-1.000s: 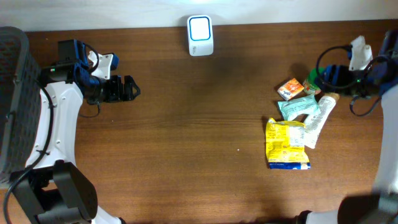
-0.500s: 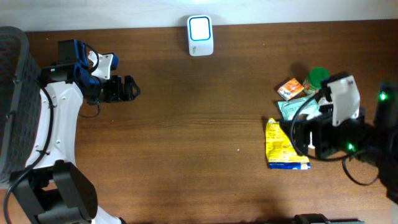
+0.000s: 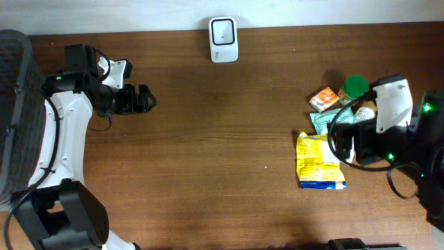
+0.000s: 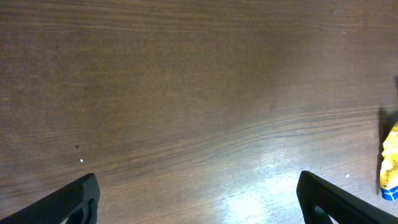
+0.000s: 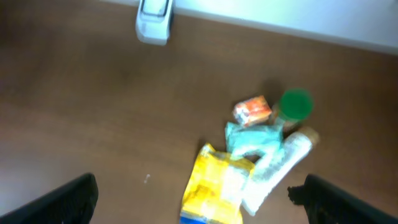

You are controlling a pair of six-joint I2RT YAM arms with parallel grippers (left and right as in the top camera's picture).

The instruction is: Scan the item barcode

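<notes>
The white scanner [image 3: 223, 39] stands at the table's far edge, also in the right wrist view [image 5: 153, 18]. The items lie in a pile at the right: a yellow packet [image 3: 319, 161] [image 5: 217, 186], a teal packet [image 3: 325, 120] [image 5: 252, 138], a small orange box [image 3: 323, 98] [image 5: 252, 110], a green-capped bottle [image 3: 355, 87] [image 5: 295, 104] and a white tube [image 5: 277, 169]. My right gripper [image 3: 341, 144] [image 5: 196, 202] hovers open above the pile, holding nothing. My left gripper [image 3: 143, 98] [image 4: 199, 202] stays open at the far left over bare wood.
A dark mesh basket [image 3: 14, 104] fills the left edge behind the left arm. The wooden table [image 3: 222, 153] lies bare between the left gripper and the pile. The yellow packet's edge [image 4: 390, 168] shows at the right of the left wrist view.
My right arm has risen from near the green-capped bottle and moved toward the front, its jaws opening wide. The scanner's screen has gone from lit to dark. The left arm has not moved.
</notes>
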